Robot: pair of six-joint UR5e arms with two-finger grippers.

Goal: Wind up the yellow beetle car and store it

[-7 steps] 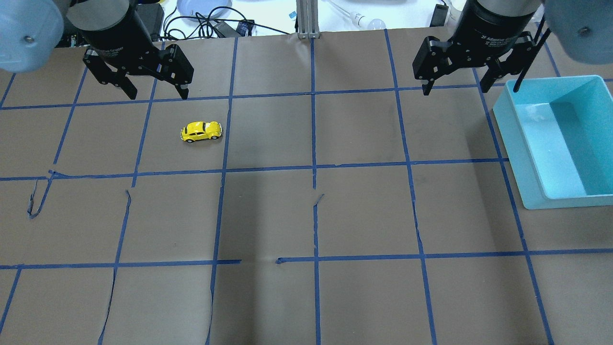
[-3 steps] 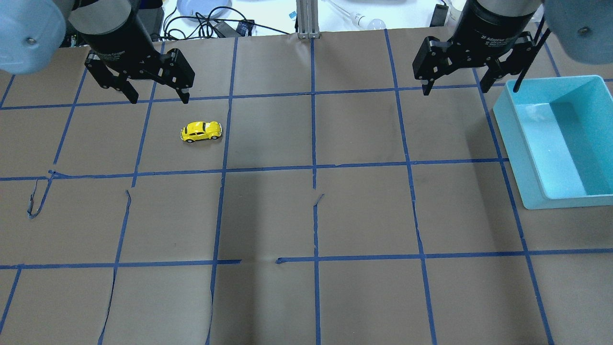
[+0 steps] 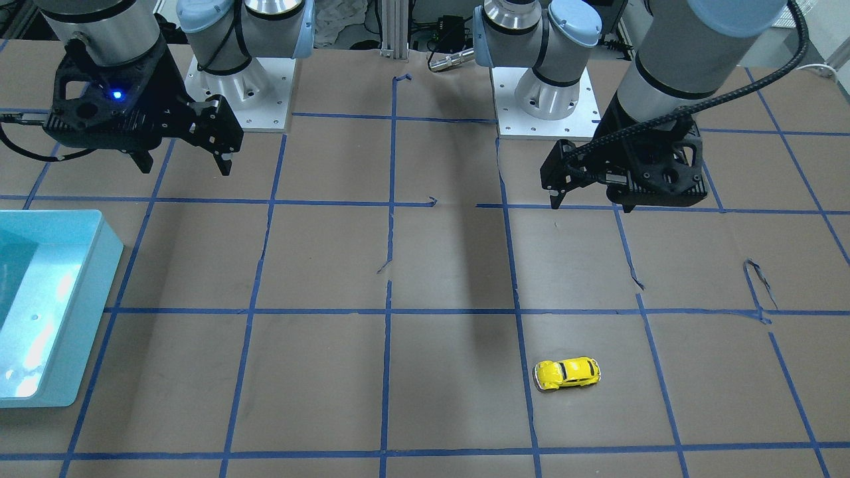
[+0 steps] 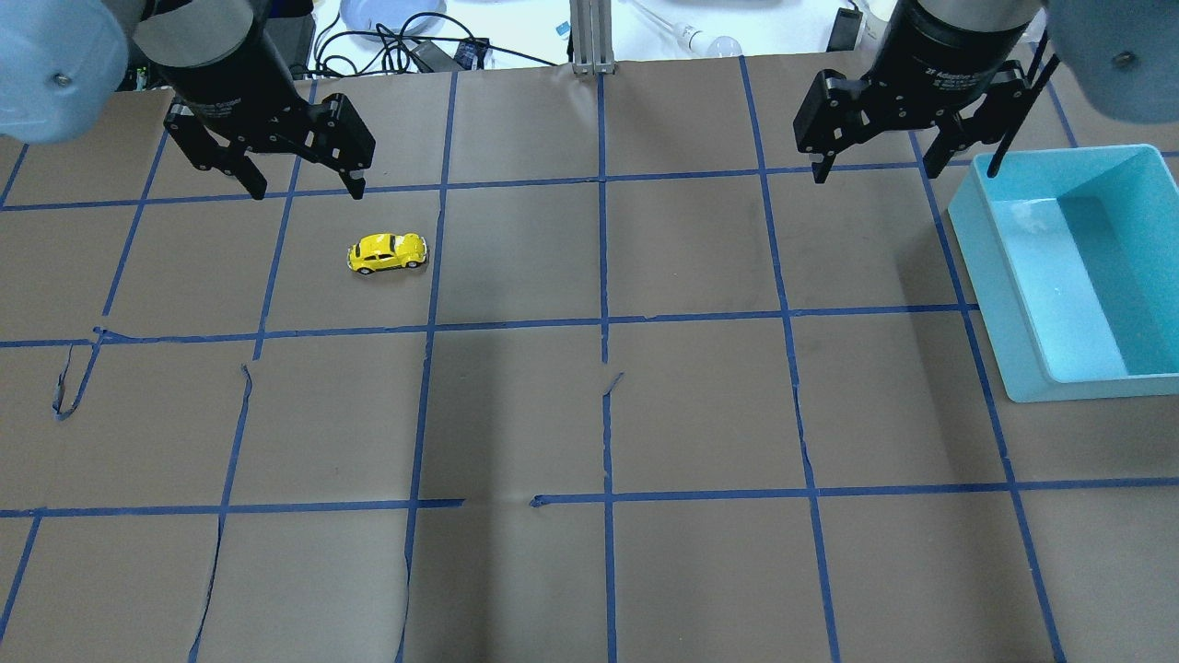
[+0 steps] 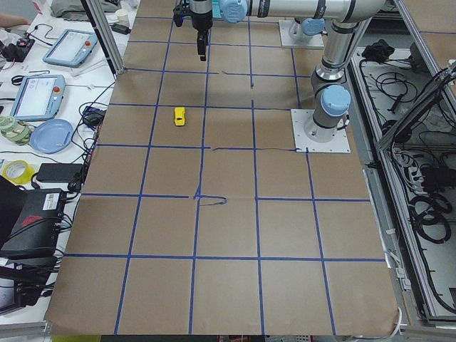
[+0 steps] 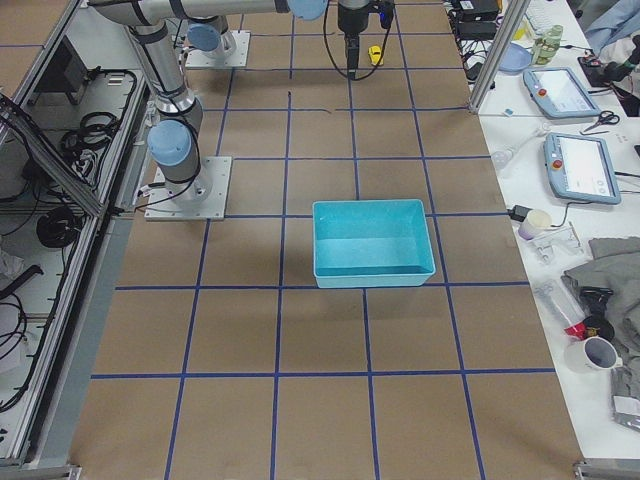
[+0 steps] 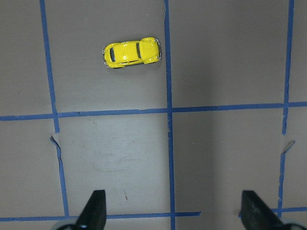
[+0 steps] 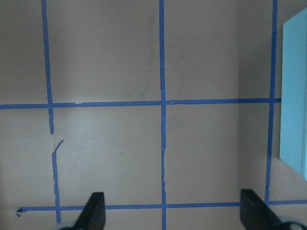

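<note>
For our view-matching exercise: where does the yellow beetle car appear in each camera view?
Front-facing: yellow beetle car lower right.
Overhead: upper left.
Exterior left: upper left.
Exterior right: top centre.
Left wrist: upper left.
Right wrist: absent.
Shared landmark: blue tape line beside it.

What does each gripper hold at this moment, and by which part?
Nothing is held. The left gripper and the right gripper are both open and empty. The yellow beetle car stands free, apart from both.

Beetle car (image 4: 388, 252) on table (image 4: 682, 414) before left gripper (image 4: 308, 192); bin (image 4: 993, 295) seemingly just beside right gripper (image 4: 874, 175).
</note>
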